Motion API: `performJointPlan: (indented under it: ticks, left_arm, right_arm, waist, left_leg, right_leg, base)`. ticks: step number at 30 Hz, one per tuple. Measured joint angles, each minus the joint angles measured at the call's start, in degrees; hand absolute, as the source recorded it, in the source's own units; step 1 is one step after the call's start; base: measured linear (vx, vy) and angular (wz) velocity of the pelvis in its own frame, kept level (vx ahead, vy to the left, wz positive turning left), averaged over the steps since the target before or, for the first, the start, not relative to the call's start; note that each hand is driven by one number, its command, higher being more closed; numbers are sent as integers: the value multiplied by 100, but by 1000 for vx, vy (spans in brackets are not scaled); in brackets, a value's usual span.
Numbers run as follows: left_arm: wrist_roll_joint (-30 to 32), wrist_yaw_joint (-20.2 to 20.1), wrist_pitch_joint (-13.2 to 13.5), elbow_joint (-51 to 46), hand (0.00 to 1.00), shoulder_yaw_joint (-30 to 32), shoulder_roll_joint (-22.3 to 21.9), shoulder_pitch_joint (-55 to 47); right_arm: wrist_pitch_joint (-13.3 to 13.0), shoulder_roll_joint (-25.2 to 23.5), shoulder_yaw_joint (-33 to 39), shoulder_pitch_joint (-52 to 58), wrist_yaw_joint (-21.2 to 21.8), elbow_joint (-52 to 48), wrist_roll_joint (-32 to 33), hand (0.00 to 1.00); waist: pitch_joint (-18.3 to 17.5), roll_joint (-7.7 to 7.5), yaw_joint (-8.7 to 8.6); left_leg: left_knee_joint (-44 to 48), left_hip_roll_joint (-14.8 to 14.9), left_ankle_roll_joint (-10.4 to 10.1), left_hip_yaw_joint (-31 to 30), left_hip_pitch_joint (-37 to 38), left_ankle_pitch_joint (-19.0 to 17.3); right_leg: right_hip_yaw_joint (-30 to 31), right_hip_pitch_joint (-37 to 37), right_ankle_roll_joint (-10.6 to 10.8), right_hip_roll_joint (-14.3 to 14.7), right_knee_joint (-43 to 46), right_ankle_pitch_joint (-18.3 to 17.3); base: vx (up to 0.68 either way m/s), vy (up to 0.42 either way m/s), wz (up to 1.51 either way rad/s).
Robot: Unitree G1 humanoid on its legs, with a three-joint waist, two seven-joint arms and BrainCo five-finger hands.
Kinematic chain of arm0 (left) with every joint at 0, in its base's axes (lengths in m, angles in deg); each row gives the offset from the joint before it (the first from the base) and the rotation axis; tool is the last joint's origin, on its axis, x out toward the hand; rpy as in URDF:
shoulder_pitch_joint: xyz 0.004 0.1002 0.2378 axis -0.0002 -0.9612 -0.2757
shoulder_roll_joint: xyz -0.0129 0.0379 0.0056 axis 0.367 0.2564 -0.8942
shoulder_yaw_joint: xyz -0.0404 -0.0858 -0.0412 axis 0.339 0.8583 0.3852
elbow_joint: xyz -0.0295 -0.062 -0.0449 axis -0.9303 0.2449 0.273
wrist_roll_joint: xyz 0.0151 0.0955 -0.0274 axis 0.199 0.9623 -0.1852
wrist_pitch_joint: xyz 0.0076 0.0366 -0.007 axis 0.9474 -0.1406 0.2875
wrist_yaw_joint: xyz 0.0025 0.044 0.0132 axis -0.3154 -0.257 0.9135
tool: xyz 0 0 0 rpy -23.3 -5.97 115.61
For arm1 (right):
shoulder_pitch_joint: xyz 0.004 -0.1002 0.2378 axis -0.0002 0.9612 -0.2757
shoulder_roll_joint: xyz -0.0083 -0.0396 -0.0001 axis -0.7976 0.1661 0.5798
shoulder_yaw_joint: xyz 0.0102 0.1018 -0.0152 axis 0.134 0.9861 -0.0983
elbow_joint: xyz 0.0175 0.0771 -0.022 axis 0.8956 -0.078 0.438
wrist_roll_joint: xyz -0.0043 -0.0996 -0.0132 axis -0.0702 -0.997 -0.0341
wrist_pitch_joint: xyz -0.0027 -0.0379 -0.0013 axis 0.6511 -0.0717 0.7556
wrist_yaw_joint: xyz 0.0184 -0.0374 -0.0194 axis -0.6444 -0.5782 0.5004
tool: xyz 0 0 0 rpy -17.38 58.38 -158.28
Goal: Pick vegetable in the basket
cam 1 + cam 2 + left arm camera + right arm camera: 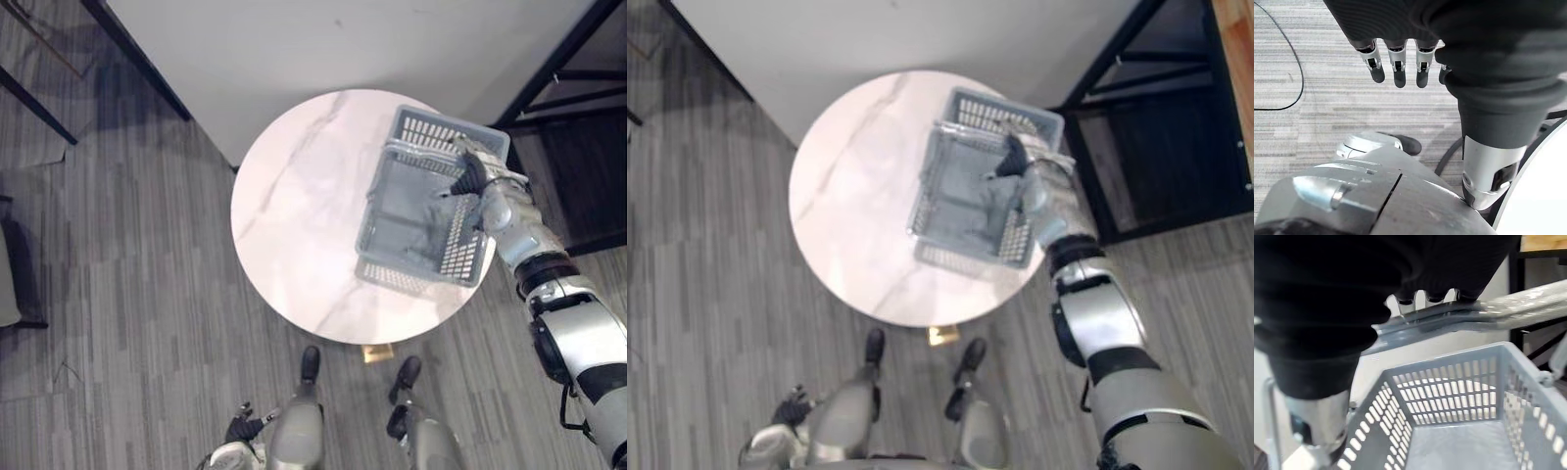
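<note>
A grey plastic basket [446,127] with slotted walls is over the right part of a round marble table [294,215]. My right hand [475,181] is above it, fingers curled round the basket's handle [1449,318]. The inside of the basket [1449,396] shows a bare grey floor, with no vegetable in it. Whether the basket rests on the table or hangs just above it, I cannot tell. My left hand [243,426] hangs low beside me over the floor, its fingers [1396,68] straight and holding nothing.
A white panel [343,39] stands behind the table. A black metal frame [568,78] is close to the basket's right side. Another dark bar [39,108] crosses the far left. A small tan object [377,352] lies on the grey striped floor under the table's near edge.
</note>
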Motion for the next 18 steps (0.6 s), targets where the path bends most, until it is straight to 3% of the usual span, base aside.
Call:
performJointPlan:
  ticks: [18]
  left_arm:
    - [12,38,-1,31,0,-94,10,35]
  right_arm:
    - [-15,-5,-138,99,-2,-275,-4,0]
  waist:
    - [31,53,10]
  left_leg:
    - [-15,-1,0,59,29,0]
  right_leg:
    - [59,-10,0,6,-3,0]
  base:
    - [4,0,-2]
